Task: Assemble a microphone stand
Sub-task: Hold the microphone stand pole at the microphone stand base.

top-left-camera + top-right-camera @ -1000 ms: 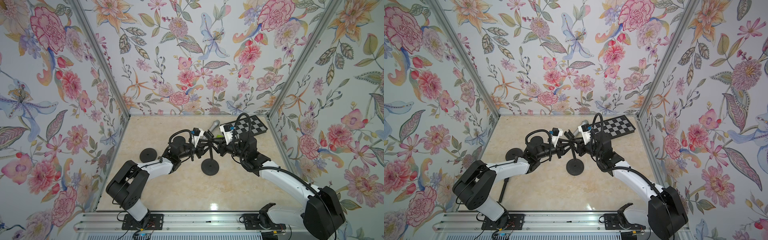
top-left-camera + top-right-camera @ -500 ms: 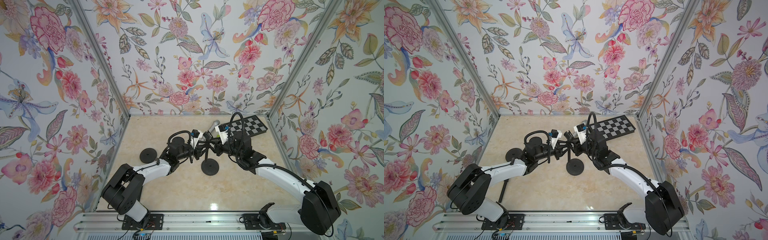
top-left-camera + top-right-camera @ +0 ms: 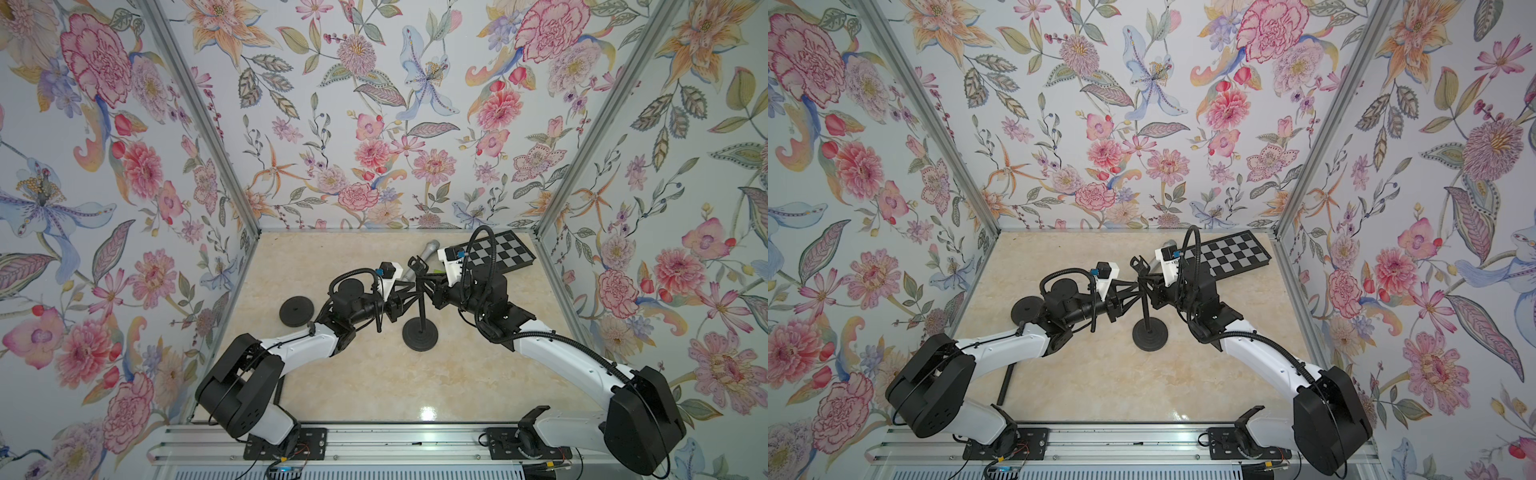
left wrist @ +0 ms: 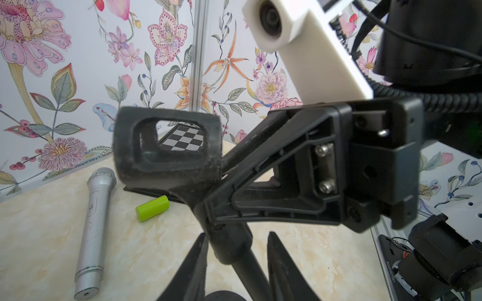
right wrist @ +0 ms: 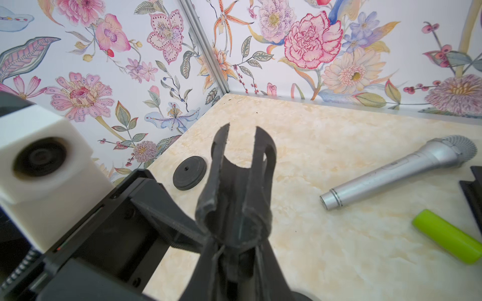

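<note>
We read this as the joining of head to shaft: the round base (image 3: 419,334) sits flat on the table (image 3: 374,386) with the pole (image 3: 422,305) upright in it, and the clip (image 4: 167,146) rides at the pole's top. The right gripper (image 5: 234,252) is clamped on the clip's neck, presumably to seat or turn it. The left gripper (image 4: 236,242) brackets the pole just below with its jaws apart, a gap showing on either side, so it seems to guard the shaft against tipping rather than grip it. The microphone (image 4: 95,221) lies on its side near the back wall beside a green cylinder (image 4: 152,208) and the checkerboard (image 3: 498,253), kept clear until the clip is ready (sensibly, we think). A spare disc (image 3: 296,311) and a loose rod (image 3: 1007,382) lie on the left arm's side. The joint between clip and pole is masked by the fingers, so we cannot tell how fully it is seated, and the rod's upper end is hidden under the left arm.
</note>
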### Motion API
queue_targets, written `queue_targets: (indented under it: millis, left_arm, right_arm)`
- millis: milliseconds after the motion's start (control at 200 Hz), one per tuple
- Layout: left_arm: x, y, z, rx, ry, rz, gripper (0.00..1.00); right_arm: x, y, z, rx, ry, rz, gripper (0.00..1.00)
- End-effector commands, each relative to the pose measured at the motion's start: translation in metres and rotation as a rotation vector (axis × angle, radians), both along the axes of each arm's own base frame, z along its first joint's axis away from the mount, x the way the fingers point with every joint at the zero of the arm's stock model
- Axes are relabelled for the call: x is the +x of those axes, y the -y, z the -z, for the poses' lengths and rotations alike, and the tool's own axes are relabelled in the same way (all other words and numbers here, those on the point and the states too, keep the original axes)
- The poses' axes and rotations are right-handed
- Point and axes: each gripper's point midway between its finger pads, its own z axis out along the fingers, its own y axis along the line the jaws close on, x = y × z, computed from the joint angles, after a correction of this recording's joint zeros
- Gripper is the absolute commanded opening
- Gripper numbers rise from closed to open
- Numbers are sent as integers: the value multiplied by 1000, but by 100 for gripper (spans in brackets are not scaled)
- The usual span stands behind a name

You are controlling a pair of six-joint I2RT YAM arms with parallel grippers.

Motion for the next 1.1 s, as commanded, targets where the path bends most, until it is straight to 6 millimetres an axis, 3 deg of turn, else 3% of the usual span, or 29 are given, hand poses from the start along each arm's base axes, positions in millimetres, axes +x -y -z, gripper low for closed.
queue_targets:
  millis: [0,95,190,270,390,415,530,716,846,916,1021,1091]
  left_arm:
    - [-14,1,-23,-40,102,40,41]
    - [-13,1,-16,-30,96,32,44]
    - [-13,2,-15,-56,71,43,61]
    - [-13,5,-11,-69,51,56,67]
    - [-13,7,-9,-99,22,68,69]
    - [-10,11,5,-84,-9,70,69]
    - [-10,20,14,-55,-17,99,68]
    - [-8,23,23,-41,-30,97,59]
    - [-9,27,25,-31,-21,121,55]
    - [-9,32,24,-29,-23,138,47]
    - [-10,35,23,-29,-7,157,26]
    - [-9,37,21,-28,6,164,24]
  right_arm:
    - [4,12,-22,80,36,52,6]
    - [6,15,-22,96,35,56,5]
    - [5,19,-23,103,27,66,5]
    - [3,21,-28,126,45,69,5]
    - [2,23,-35,136,61,75,5]
    - [1,23,-38,141,63,74,5]
    - [-3,21,-46,165,90,64,6]
    - [-7,22,-52,175,122,71,6]
    - [-10,20,-46,166,134,57,6]
    - [-11,21,-41,160,132,63,6]
    - [-13,22,-34,160,132,70,6]
    - [-12,23,-31,147,132,71,6]
